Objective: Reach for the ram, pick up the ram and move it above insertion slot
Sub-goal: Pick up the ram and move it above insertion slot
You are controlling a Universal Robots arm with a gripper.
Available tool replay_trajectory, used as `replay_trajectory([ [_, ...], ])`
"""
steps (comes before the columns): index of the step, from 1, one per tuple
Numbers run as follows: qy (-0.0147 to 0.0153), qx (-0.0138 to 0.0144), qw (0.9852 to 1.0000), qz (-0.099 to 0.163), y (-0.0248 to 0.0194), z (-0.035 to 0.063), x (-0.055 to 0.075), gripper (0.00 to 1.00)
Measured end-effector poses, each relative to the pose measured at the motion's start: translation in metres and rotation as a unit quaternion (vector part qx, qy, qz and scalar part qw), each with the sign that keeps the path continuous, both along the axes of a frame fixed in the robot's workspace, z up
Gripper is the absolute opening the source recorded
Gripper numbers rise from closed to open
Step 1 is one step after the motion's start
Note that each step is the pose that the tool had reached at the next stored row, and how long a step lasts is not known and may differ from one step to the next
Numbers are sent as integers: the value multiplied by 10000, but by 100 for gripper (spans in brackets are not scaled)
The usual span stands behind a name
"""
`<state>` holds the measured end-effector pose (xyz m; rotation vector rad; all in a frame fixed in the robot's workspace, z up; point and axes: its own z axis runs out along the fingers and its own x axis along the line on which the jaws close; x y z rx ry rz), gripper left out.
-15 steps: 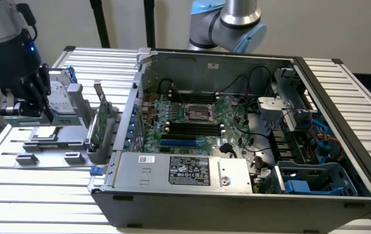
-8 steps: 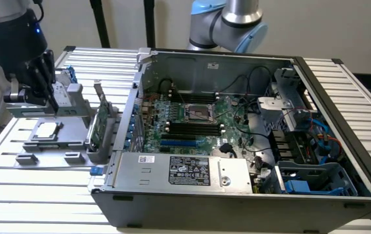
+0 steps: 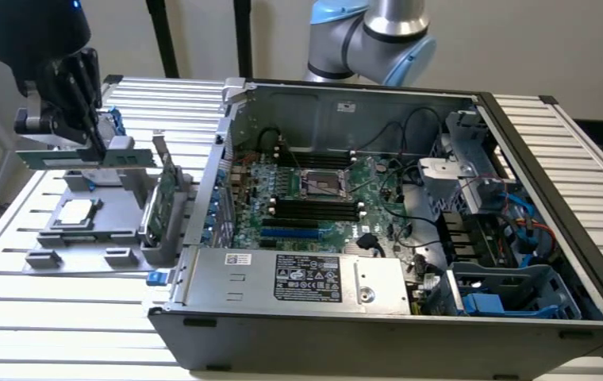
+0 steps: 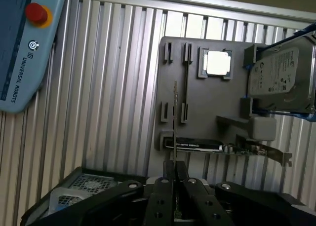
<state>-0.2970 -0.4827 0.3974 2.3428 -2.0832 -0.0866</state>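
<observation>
My gripper (image 3: 79, 141) hangs at the exterior view's upper left, shut on the ram (image 3: 121, 160). The ram is a long thin green stick held level above the grey fixture plate (image 3: 111, 202), clear of it. In the wrist view the ram (image 4: 175, 112) shows edge-on as a thin line rising from between the black fingertips (image 4: 168, 172) of the gripper (image 4: 175, 168), over the plate's empty holder brackets (image 4: 174, 110). The black memory slots (image 3: 317, 208) lie on the motherboard inside the open computer case (image 3: 555, 262), well to the exterior view's right of the gripper.
On the fixture plate (image 4: 207, 107) sit a processor chip (image 4: 217, 63), a silver hard drive in blue rails (image 4: 281, 75) and a wider expansion card (image 4: 222, 147) with a metal bracket. A teach pendant (image 4: 24, 48) lies on the slatted table (image 4: 108, 88). The case's left wall (image 3: 212, 182) rises between plate and motherboard.
</observation>
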Motion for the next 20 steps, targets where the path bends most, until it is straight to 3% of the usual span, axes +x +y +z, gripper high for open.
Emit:
replay_trajectory([
  [3,8,14,10000,3,3,65,104,13],
  [9,10,44,10000,4,33,67,340,13],
  [11,11,70,10000,3,40,66,429,13],
  [13,11,129,9999,3,41,64,520,13],
  [17,11,287,9996,4,43,61,703,13],
  [20,11,354,9994,3,48,56,838,13],
])
